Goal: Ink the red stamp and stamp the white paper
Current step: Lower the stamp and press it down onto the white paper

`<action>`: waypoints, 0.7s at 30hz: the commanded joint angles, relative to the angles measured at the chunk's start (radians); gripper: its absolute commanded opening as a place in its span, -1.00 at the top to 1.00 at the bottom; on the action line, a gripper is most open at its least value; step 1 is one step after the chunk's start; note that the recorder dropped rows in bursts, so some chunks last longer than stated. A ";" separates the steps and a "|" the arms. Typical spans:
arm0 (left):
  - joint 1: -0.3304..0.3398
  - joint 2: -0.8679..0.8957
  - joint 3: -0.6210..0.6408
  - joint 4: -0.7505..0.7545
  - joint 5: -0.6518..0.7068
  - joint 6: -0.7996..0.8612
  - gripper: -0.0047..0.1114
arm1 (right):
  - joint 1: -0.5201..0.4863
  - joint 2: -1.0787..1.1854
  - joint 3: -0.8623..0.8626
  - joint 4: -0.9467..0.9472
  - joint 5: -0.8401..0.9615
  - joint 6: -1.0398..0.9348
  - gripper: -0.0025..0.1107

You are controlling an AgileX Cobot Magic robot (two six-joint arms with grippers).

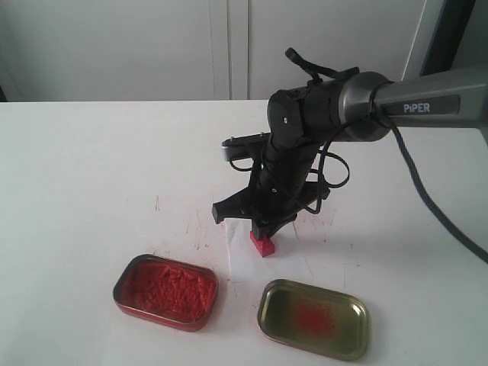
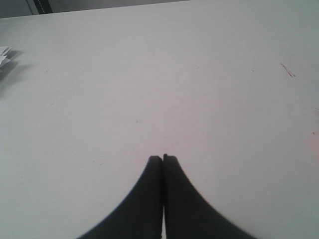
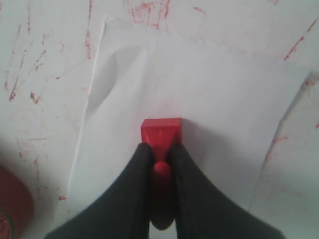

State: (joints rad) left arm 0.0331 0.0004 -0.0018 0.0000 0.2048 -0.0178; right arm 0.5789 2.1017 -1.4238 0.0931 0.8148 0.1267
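The right tool (image 1: 264, 229) of a two-armed robot clamps the round knob of the red stamp (image 1: 262, 245), whose oblong base sits on the white paper (image 1: 238, 259) near the middle of the table (image 1: 76, 191). The black arm, marked PIPER, reaches in from the right and bends steeply down over the sheet.

From the right wrist, the black fingers (image 3: 134, 189) of the right tool (image 3: 160, 149) close on either side of the knob, with the red stamp (image 3: 161, 130) showing just beyond them and the white paper (image 3: 209, 99) spread under it, one edge slightly rumpled. Red scratch marks (image 3: 30, 74) streak the table around the sheet.

Nearer than the paper stand two open tins: a red tin (image 1: 165, 291) filled with lumpy red ink at the left, and a gold tin (image 1: 313, 318) with a red smear inside at the right. The stamp is apart from both.

The left tool (image 2: 163, 160) is clenched on nothing, its tips pressed together above a bare stretch of table (image 2: 149, 74).
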 commanded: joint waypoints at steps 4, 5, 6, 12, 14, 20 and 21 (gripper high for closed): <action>-0.006 0.000 0.002 -0.006 -0.002 -0.004 0.92 | 0.000 0.106 0.040 -0.014 -0.034 0.009 0.96; -0.006 0.000 0.002 -0.006 -0.002 -0.004 0.92 | 0.000 0.106 0.040 -0.014 -0.034 0.009 0.96; -0.006 0.000 0.002 -0.006 -0.002 -0.004 0.92 | 0.000 0.106 0.040 -0.016 -0.034 0.009 0.96; -0.006 0.000 0.002 -0.006 -0.002 -0.004 0.92 | 0.000 0.101 0.040 -0.018 -0.036 0.009 0.96; -0.006 0.000 0.002 -0.006 -0.002 -0.004 0.92 | 0.000 0.094 0.040 -0.018 -0.038 0.009 0.96; -0.006 0.000 0.002 -0.006 -0.002 -0.004 0.92 | 0.000 0.051 0.040 -0.018 -0.039 0.009 0.96; -0.006 0.000 0.002 -0.006 -0.002 -0.004 0.92 | 0.000 0.045 0.040 -0.018 -0.039 0.009 0.96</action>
State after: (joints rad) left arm 0.0331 0.0004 -0.0018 0.0000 0.2048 -0.0178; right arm 0.5789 2.0929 -1.4220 0.0911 0.8034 0.1292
